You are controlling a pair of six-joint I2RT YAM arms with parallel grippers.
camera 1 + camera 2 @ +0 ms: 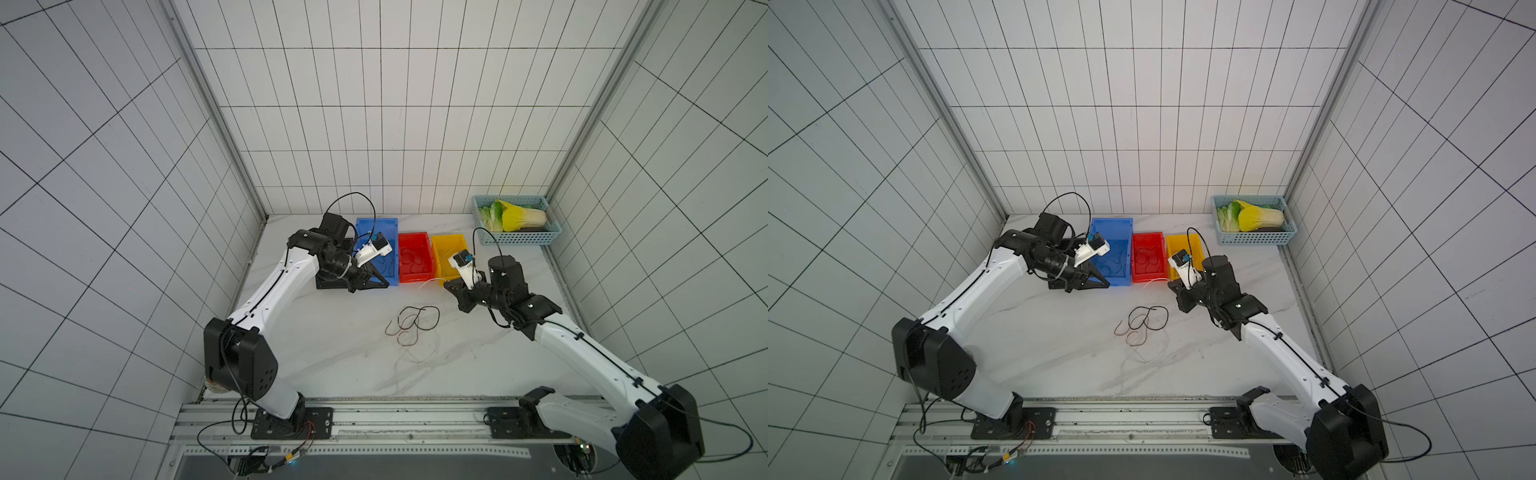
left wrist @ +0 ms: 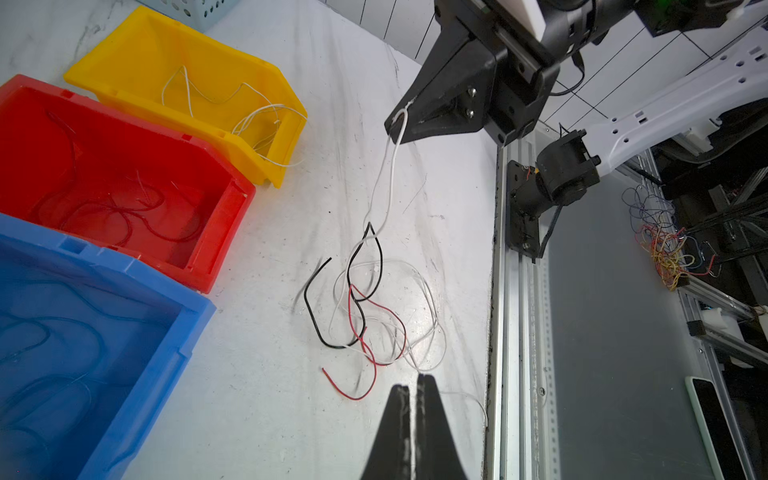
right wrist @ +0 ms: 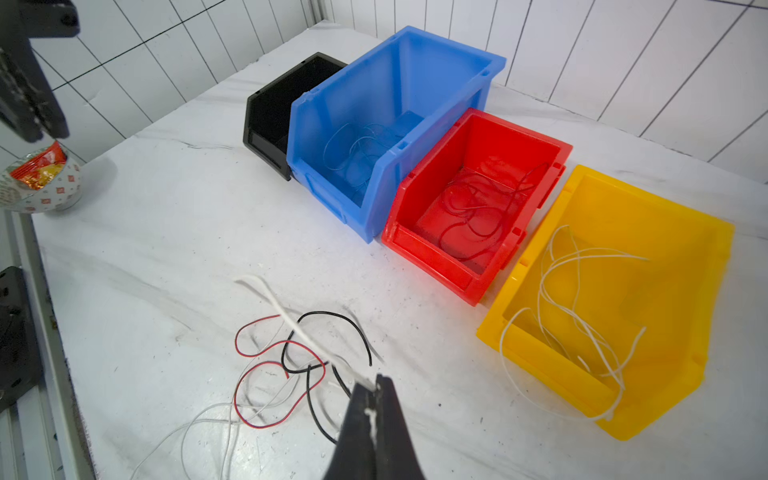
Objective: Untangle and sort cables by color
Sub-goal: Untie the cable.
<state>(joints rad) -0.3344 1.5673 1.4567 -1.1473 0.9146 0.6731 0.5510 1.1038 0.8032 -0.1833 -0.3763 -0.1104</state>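
A loose tangle of black, red and white cables (image 1: pixel 415 328) (image 1: pixel 1142 328) lies mid-table in both top views. My right gripper (image 1: pixel 446 284) (image 3: pixel 372 382) hovers in front of the yellow bin (image 1: pixel 446 240), shut on a white cable (image 2: pixel 390 174) that hangs from its tip down into the tangle (image 2: pixel 365 316). My left gripper (image 1: pixel 384 284) (image 2: pixel 413 380) sits at the blue bin's (image 1: pixel 376 226) front corner, its jaws almost touching with nothing between them. Blue cables lie in the blue bin, red ones in the red bin (image 1: pixel 413 237), white ones in the yellow bin.
A black bin (image 3: pixel 270 108) stands left of the blue one, under my left arm. At the back right stands a pale blue basket (image 1: pixel 515 237) holding a cabbage. A patterned bowl (image 3: pixel 41 183) sits at the table's near left corner. One white cable droops over the yellow bin's front lip (image 3: pixel 552 374).
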